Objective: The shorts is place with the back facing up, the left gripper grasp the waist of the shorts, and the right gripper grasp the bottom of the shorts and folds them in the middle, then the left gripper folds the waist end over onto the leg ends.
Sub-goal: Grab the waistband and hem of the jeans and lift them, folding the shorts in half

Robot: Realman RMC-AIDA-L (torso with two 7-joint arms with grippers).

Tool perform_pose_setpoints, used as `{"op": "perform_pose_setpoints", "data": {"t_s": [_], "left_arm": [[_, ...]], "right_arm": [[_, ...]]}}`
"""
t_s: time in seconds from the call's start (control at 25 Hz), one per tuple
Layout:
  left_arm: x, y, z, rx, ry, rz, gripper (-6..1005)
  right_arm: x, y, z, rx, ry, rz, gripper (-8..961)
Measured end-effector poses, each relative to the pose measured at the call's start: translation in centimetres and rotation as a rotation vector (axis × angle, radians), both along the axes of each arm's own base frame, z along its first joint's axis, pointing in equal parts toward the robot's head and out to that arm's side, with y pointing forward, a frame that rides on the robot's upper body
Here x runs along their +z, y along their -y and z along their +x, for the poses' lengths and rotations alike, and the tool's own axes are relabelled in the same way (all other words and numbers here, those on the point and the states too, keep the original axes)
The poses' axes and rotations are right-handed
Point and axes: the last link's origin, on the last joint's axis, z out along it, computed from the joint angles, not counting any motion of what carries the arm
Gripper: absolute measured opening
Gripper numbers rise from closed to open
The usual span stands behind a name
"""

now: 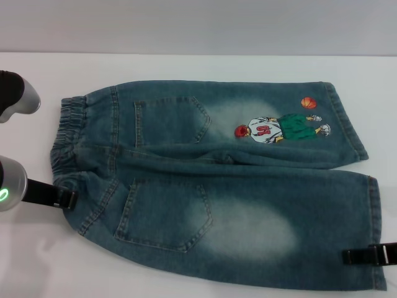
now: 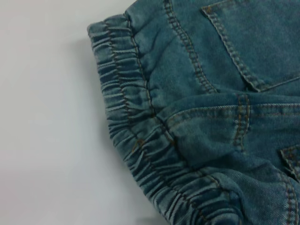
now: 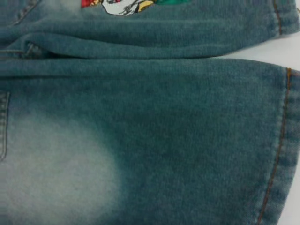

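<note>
- The left end effector sits at the lower left of the head view, its black tip touching the near corner of the waist of the shorts. We cannot tell how far it is open or whether it has the cloth.
- The right end effector reaches in from the lower right edge of the head view, its black tip lying over the hem of the near leg. It is still partly open.
- We judge both are set on the near long edge so that this edge can be lifted and carried over onto the far leg for the lengthwise fold.
- The shorts lie flat on the white counter, filling the middle of the frame, both patch pockets up. The puckered waist is at the left and the bottom of the shorts at the right.
- The basketball-player print sits on the far leg, upper right.
- We judge that no fold has been made yet.
</note>
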Motion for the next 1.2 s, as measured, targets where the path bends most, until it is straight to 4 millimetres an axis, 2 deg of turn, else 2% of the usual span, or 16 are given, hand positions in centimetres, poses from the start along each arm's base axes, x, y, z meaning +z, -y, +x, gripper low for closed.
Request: {"op": "perform_pose_setpoints", "data": {"t_s": [0.72, 0.92, 1.2], "left_arm": [[-0.2, 0.0, 0.2, -0.005, 0.008, -0.008, 202], [-0.2, -0.1, 0.3, -0.008, 0.009, -0.008, 202], [-0.2, -0.4, 0.5, -0.015, 0.009, -0.005, 203]], "right_arm": [[0.0, -0.1, -0.5, 0.008, -0.054, 0.002, 671], [1.5, 0.1, 0.6, -0.022, 0.022, 0.018, 539], [1.6, 0.4, 1.0, -0.035, 0.021, 0.012, 526]]}}
